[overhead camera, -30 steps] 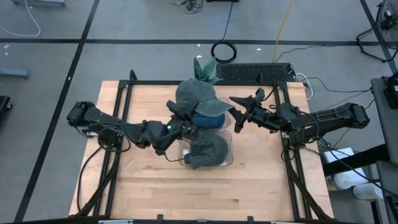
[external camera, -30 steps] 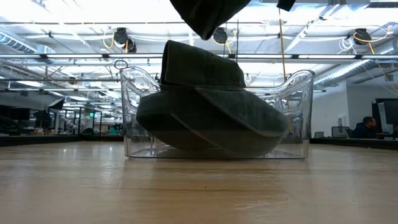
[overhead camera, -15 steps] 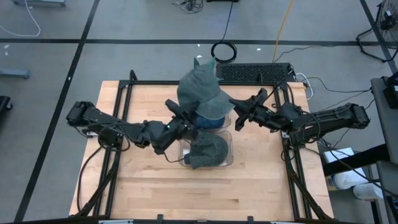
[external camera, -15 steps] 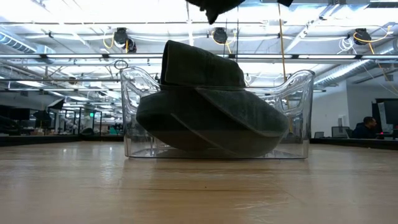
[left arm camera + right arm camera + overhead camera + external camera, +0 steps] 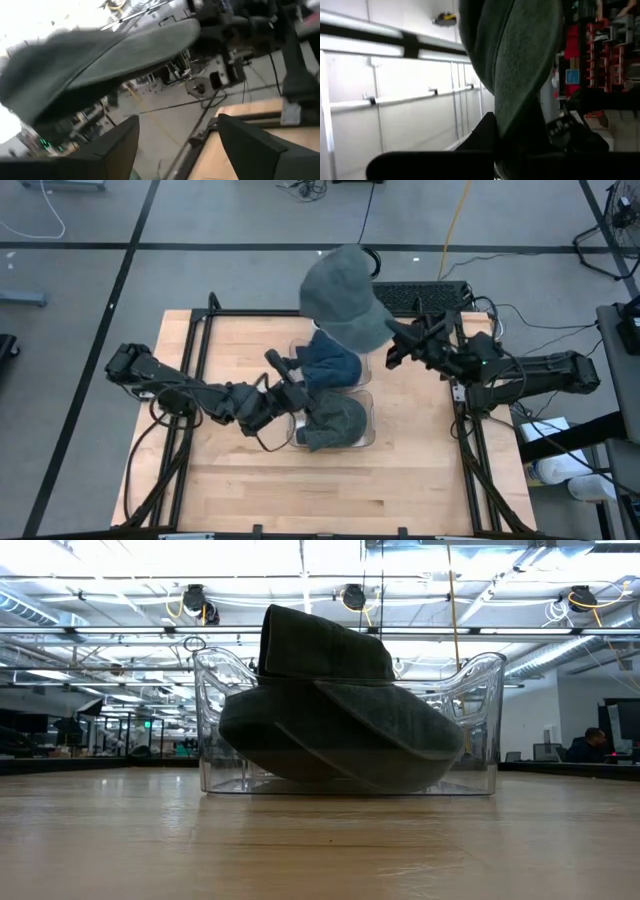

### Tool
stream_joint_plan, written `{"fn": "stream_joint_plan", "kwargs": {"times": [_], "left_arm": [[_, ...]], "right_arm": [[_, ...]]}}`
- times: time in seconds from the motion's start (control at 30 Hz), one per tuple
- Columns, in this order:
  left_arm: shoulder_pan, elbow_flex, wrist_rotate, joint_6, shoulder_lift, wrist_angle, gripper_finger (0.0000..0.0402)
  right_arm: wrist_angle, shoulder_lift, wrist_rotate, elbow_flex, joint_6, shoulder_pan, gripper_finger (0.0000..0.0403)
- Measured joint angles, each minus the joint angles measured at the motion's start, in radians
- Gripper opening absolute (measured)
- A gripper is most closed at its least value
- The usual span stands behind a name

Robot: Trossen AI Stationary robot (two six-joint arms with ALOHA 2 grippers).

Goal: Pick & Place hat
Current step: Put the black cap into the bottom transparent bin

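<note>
Item: grey hat (image 5: 343, 302), aloft at 12 o'clock of the table (image 5: 240, 480); we are carrying it, right gripper (image 5: 393, 345) clamped on its brim. Left gripper (image 5: 283, 370) spread, empty, beside the clear bin (image 5: 366, 425). Next: lowering to placement.

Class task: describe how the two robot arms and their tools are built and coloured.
Both arms are dark, nearly black, made of thick jointed segments. The left tool and the right tool each end in two slim black fingers. Black cables loop beside each arm's base.
</note>
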Motion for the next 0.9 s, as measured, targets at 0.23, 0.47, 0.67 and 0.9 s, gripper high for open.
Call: {"fn": "stream_joint_plan", "kwargs": {"times": [0.23,0.47,0.67,0.9], "left_arm": [[-0.028,-0.001,-0.008,-0.240,-0.077,-0.029,0.0291],[-0.041,-0.001,0.025,-0.438,-0.215,-0.154,0.0292],[-0.046,0.000,0.086,-0.515,-0.343,-0.250,0.0292],[-0.046,0.000,0.158,-0.681,-0.474,-0.303,0.0292]], "right_arm": [[-0.024,-0.060,-0.214,0.000,-0.044,-0.125,0.0001],[-0.042,-0.093,-0.486,0.000,-0.079,-0.231,0.0000],[-0.091,-0.094,-0.696,0.000,-0.040,-0.260,0.0000],[-0.191,-0.093,-0.823,0.000,-0.074,-0.268,0.0000]]}}
